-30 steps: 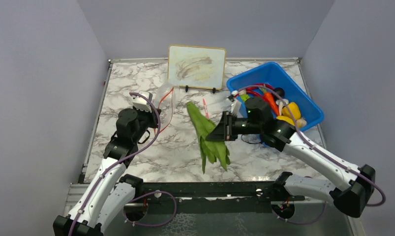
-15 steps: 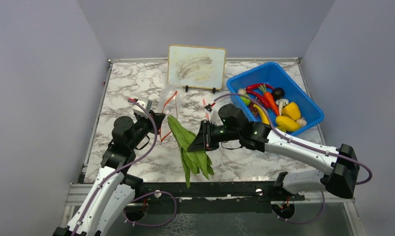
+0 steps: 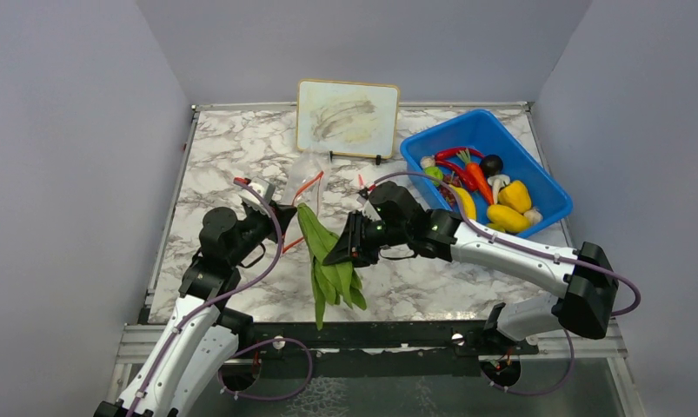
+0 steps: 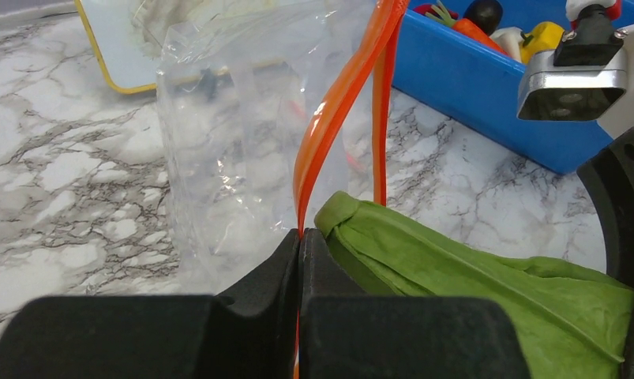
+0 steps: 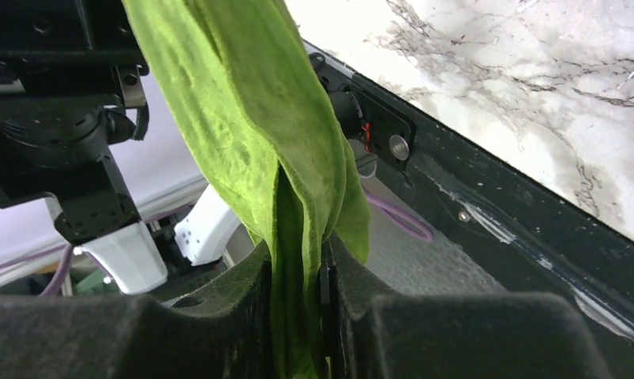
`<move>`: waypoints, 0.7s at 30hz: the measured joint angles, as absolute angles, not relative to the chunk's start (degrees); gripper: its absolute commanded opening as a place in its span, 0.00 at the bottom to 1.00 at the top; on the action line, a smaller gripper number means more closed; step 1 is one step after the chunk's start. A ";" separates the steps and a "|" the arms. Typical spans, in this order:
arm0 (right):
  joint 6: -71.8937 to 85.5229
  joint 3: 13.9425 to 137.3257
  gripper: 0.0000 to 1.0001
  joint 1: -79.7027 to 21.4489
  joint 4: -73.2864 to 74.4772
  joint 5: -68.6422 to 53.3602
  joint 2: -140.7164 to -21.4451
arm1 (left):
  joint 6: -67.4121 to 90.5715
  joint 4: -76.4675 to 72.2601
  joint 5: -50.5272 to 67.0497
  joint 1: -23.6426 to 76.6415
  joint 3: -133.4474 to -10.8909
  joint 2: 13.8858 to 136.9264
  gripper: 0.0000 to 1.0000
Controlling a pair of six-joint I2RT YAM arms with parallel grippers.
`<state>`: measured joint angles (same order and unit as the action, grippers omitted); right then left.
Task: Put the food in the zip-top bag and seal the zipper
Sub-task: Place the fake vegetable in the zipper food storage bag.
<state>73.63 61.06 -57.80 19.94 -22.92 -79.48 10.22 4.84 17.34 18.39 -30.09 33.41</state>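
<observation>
My left gripper (image 3: pixel 284 214) (image 4: pixel 300 237) is shut on the red-orange zipper strip (image 4: pixel 329 126) of the clear zip-top bag (image 3: pixel 303 176) (image 4: pixel 234 134) and holds its mouth up over the table. My right gripper (image 3: pixel 338 254) (image 5: pixel 298 260) is shut on the green leafy pod (image 3: pixel 328 261) (image 5: pixel 250 118). The pod's stem end (image 4: pixel 341 213) sits right beside the bag's mouth, next to my left fingers; whether it is inside I cannot tell. The other toy food, with a yellow pepper (image 3: pixel 514 195), carrot (image 3: pixel 477 179), banana (image 3: pixel 463 201), red chili (image 3: pixel 449 155) and mushroom (image 3: pixel 500 182), lies in the blue bin (image 3: pixel 536 174).
A small whiteboard (image 3: pixel 347 118) stands at the back middle, just behind the bag. A red-and-white pen (image 3: pixel 363 184) lies near the right arm. The blue bin (image 4: pixel 471 79) is at the back right. The marble table (image 3: pixel 232 148) has walls on three sides.
My right gripper has carried the leafy pod leftwards from near the bin to the bag's mouth. My left gripper has held up the bag by its zipper and shifted a little right.
</observation>
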 measured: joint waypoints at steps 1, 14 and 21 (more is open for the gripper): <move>74.50 61.06 0.20 -57.80 19.99 -22.83 -79.48 | 10.11 4.84 17.43 18.39 -30.09 33.41 0.00; 82.48 61.06 0.23 -57.80 19.70 -18.83 -79.46 | 10.92 4.25 21.69 18.79 -30.09 33.36 0.00; 85.43 61.04 0.24 -57.80 16.93 -17.50 -79.61 | 11.44 2.63 24.73 18.79 -29.43 32.51 0.00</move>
